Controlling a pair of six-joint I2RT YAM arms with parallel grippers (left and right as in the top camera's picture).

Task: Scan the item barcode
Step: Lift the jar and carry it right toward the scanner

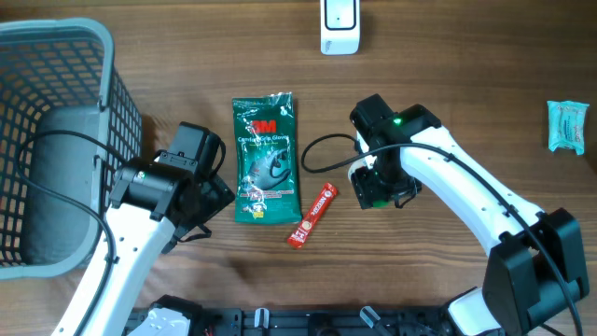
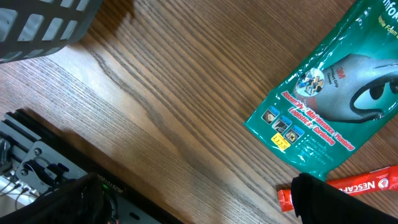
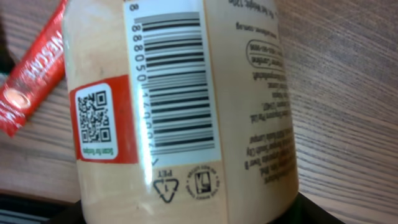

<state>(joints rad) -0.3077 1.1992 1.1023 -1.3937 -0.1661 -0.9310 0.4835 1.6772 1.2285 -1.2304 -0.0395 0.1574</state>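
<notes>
- Resting in the right claw [image 1: 381, 187]: one beige bottle [image 3: 249, 124], its labelled side toward the wrist camera and its length running up and down the view. It fills most of the right wrist view.
- Right claw, state: partly open and closed about the bottle. The fingers themselves just show at the lower corners of the wrist view. From overhead the claw and wrist cover the bottle almost entirely.
- Bottle markings: a white panel with a black barcode [image 3: 177, 84] faces the wrist camera. A red label with a QR code [image 3: 96, 121] sits just beside it, and a recycling triangle is printed below.
- Right claw, position: over the middle of the bench [image 1: 448, 84], just right of the red sachet stick [image 1: 312, 216]. It is well apart from the white device [image 1: 340, 26] at the far edge.
- Left claw [image 1: 207, 191], state: spread to its widest, with nothing between the fingers and only bare bench wood beneath. It is near the lower left corner of the green glove pack [image 1: 265, 159].
- Green glove pack: flat on the bench between the two claws, printed face up.
- Red sachet stick: flat and diagonal, touching or just beside the pack's lower right corner.
- Grey mesh basket [image 1: 56, 140]: at the left edge of the bench.
- Small teal packet [image 1: 567, 126]: at the far right edge, well apart from everything else.
</notes>
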